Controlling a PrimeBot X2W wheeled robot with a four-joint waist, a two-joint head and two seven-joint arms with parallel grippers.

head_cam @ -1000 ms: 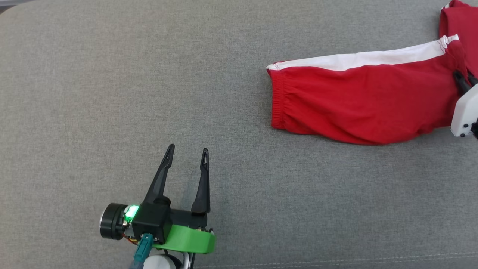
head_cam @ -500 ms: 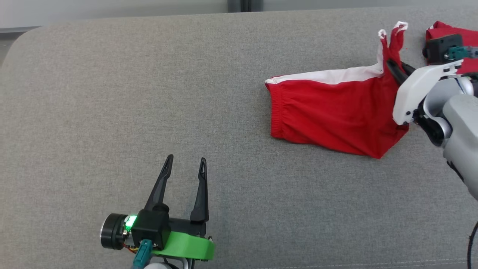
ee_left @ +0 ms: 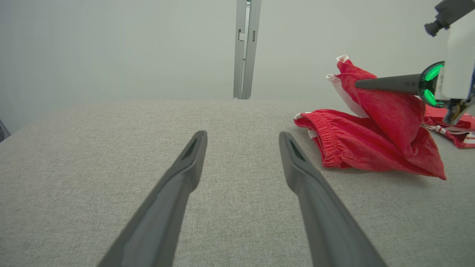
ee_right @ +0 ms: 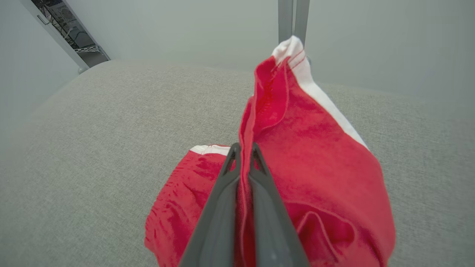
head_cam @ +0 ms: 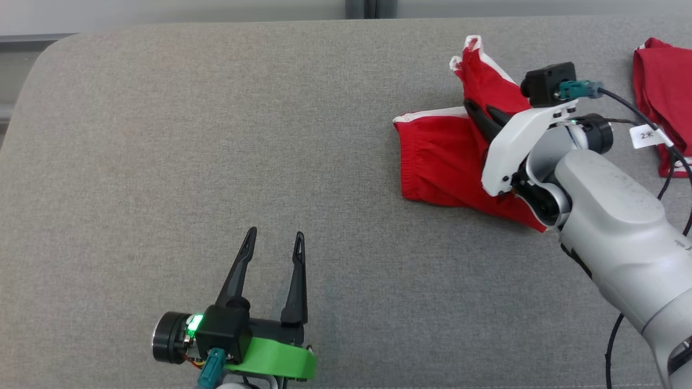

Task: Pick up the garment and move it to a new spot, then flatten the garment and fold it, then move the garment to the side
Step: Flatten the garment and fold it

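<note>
The garment [head_cam: 440, 156] is a pair of red shorts with a white side stripe, lying at the right of the grey surface [head_cam: 216, 135]. My right gripper [head_cam: 476, 111] is shut on its leg end and holds that end lifted above the waistband part. In the right wrist view the red cloth [ee_right: 315, 148] stands pinched between the two fingers [ee_right: 222, 207], its white hem uppermost. In the left wrist view the garment [ee_left: 356, 148] lies at the right, with my right gripper [ee_left: 358, 83] shut on it. My left gripper [head_cam: 274, 242] stands open near the front edge, nothing between its fingers [ee_left: 174, 193].
A second red cloth [head_cam: 662, 97] lies at the far right edge of the surface, behind my right arm's cable [head_cam: 643, 116]. The wall rises behind the surface's far edge, with a metal post [head_cam: 370, 8] in it.
My right gripper has lifted the garment's leg end and carried it leftward over the rest of the garment. The camera has shifted. The left gripper stays open in place.
</note>
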